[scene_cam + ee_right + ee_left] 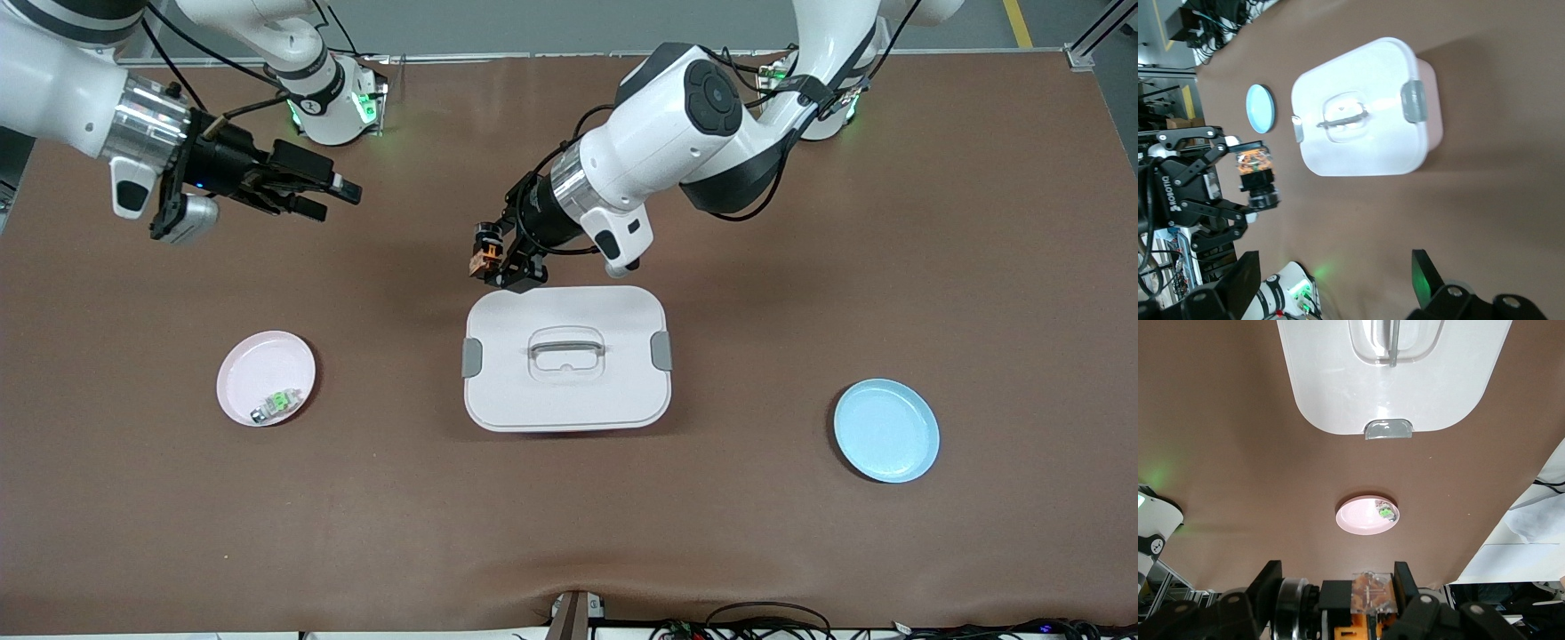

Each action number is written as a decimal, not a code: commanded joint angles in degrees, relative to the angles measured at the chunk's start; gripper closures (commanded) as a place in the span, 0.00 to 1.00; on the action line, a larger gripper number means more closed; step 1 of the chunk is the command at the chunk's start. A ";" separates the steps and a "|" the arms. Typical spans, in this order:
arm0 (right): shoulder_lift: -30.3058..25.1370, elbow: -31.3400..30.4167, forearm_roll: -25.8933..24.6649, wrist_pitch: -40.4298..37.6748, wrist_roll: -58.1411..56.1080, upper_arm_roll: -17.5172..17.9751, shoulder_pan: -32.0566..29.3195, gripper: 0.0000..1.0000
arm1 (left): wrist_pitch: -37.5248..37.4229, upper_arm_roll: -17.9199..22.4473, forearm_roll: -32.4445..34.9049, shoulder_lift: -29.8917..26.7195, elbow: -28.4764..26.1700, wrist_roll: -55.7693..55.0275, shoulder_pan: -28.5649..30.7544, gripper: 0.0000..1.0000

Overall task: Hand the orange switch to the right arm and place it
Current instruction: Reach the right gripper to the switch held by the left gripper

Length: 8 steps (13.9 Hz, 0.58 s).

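Observation:
The orange switch (483,259), a tiny black part with an orange top, hangs in the air, and my left gripper (500,265) is shut on it. They are over the bare table, just off the corner of the white box that points toward the right arm's end. The left wrist view shows the switch (1371,595) clamped between the left gripper (1365,600) fingers. My right gripper (336,201) hovers open and empty over the table near the right arm's base. In the right wrist view its fingers (1425,277) stand wide apart, and the held switch (1255,162) shows farther off.
A white lidded box (566,391) with a handle sits mid-table. A pink plate (258,369) holding a green-and-white part (274,404) lies toward the right arm's end. A blue plate (886,430) lies toward the left arm's end.

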 commanded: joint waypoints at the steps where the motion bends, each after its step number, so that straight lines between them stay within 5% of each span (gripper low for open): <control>1: -0.17 -1.36 1.88 7.61 1.63 -0.39 6.61 0.00 | 0.51 0.28 1.10 -0.50 0.42 -1.11 -0.32 0.73; 5: 4.05 -1.01 1.97 18.96 4.36 -0.39 14.88 0.00 | 0.51 0.28 1.01 -0.68 0.33 -1.02 0.03 0.73; 8: 5.99 -0.66 2.32 19.60 5.06 -0.39 15.42 0.00 | 0.51 0.28 1.10 -0.68 0.24 -0.93 0.12 0.73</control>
